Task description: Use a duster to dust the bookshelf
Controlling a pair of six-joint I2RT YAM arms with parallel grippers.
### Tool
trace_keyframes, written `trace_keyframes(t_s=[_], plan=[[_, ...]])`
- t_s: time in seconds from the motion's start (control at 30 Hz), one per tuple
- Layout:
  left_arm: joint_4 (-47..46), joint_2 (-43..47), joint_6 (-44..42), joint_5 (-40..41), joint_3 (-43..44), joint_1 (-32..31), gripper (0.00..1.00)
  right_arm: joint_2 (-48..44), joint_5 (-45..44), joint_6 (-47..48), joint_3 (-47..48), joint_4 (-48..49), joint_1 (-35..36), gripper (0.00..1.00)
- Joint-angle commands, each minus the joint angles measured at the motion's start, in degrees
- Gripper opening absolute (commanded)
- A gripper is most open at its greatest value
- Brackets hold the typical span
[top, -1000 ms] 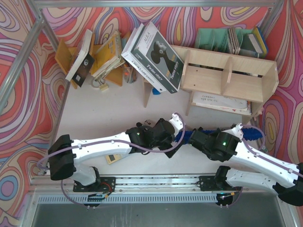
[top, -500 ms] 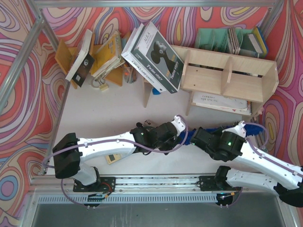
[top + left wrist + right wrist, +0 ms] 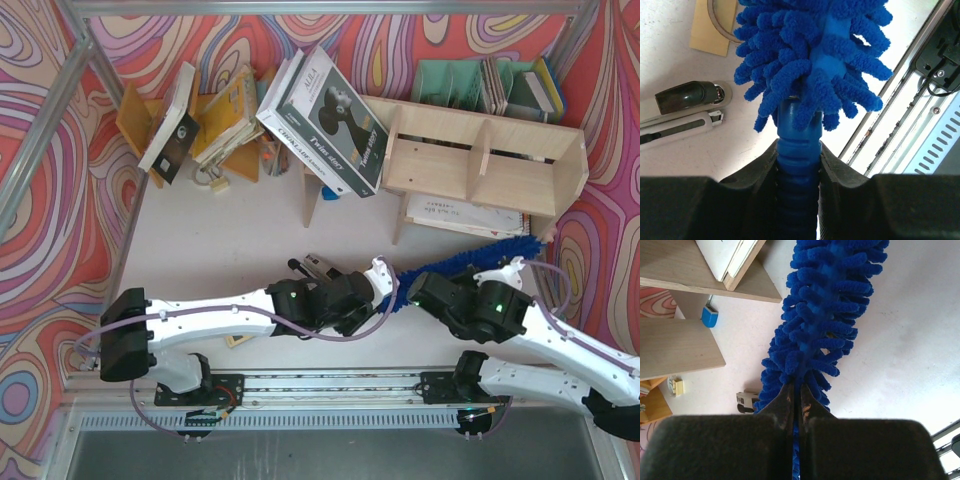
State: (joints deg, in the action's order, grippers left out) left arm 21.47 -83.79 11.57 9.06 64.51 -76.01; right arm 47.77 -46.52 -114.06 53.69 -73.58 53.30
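The duster (image 3: 470, 258), bright blue and fluffy, lies slantwise over the table, its tip near the right foot of the bookshelf (image 3: 480, 165). My left gripper (image 3: 388, 288) is shut on its ribbed dark-blue handle (image 3: 799, 135), with the fluffy head (image 3: 810, 55) just beyond the fingers (image 3: 840, 170). Beside it, my right gripper (image 3: 420, 287) is shut on the fluffy part, and the duster (image 3: 825, 315) runs away from its closed fingertips (image 3: 790, 395). Pale plywood panels of the bookshelf (image 3: 675, 347) show at the left of the right wrist view.
Large books (image 3: 325, 120) lean on the shelf's left end, and notebooks (image 3: 465, 215) lie under it. An orange-brown rack (image 3: 135, 120) stands back left, a mint-green file holder (image 3: 450, 80) behind. A grey stapler (image 3: 680, 112) and a yellow note (image 3: 710, 30) lie near the left gripper.
My left gripper has closed on the duster's handle. The brush end has swung from beside the right arm up toward the bookshelf's right foot. Both arms shifted slightly.
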Motion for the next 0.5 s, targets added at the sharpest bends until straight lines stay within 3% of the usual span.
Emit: trace_keyframes(t_s=[0.0, 0.27, 0.47], plan=[[0.12, 3.98, 3.37, 7.50, 1.38, -1.47, 0.12, -0.93, -3.39, -0.13, 1.46, -6.55, -0.09, 0.10], [1.76, 7.23, 3.03, 11.01, 3.18, -5.85, 0.03, -4.26, -3.92, 5.95, 3.03, -3.98, -0.06, 0.59], [5.04, 7.92, 2.89, 12.11, 6.27, -9.72, 0.00, -6.61, -1.82, 7.34, 4.24, -2.72, -0.10, 0.71]])
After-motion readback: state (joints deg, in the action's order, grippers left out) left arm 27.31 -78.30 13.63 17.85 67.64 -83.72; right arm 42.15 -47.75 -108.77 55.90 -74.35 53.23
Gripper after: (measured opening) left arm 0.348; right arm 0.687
